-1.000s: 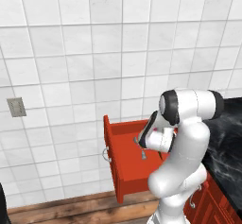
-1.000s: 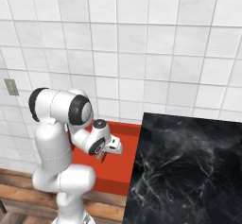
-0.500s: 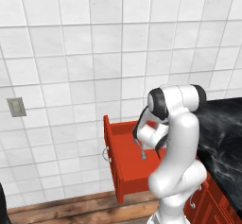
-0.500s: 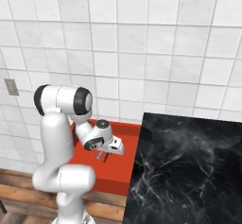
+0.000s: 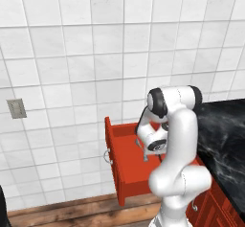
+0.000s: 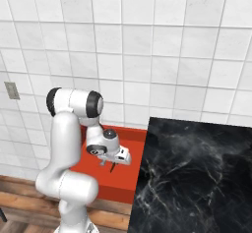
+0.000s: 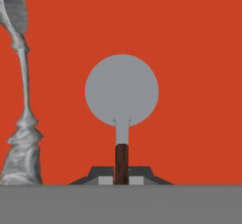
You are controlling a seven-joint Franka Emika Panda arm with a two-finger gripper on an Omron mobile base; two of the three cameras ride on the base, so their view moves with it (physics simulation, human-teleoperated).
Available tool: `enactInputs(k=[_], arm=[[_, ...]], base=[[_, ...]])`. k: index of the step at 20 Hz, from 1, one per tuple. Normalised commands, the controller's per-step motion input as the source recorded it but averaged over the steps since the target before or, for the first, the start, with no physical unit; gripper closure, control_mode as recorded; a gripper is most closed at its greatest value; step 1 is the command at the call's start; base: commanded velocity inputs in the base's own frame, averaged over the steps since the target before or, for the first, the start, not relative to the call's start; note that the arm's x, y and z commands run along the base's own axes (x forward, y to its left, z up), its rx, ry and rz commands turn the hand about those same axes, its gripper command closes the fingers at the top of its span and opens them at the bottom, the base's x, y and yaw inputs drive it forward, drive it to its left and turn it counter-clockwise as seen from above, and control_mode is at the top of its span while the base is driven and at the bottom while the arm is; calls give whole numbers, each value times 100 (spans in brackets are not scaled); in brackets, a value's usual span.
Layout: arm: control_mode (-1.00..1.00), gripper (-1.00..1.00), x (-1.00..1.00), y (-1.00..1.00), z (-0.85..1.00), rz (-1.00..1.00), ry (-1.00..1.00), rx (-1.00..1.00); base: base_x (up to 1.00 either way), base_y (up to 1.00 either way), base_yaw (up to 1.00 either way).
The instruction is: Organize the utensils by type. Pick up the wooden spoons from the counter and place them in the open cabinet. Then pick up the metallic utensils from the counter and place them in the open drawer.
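**Metallic utensil going into the open drawer**

The metallic utensil (image 7: 121, 95) is hanging clamped in the closed tool (image 7: 121, 173) over the open drawer (image 5: 125, 160); release low, clear of the silver utensil (image 7: 21, 100) lying left, tabletop (image 6: 197, 173) to the right.

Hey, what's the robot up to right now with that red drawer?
The robot's claw is shut on a round-headed metal utensil with a dark handle and holds it over the inside of the open drawer. Another silver metal spoon already lies on the drawer's red floor. In the base views, the arm bends down into the drawer, beside the black counter.
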Motion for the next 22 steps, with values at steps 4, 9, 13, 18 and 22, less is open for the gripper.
enactInputs(k=[4,9,13,18,22], arm=[[-100,100,14,-3,-19,0,0,0],[-100,100,24,-1,-17,0,0,0],[-100,100,20,0,-16,0,0,0],[-100,100,19,0,-12,0,0,0],[-100,-100,5,0,-1,0,0,1]], base=[[0,0,0],[0,0,0],[0,0,0],[0,0,0],[0,0,0]])
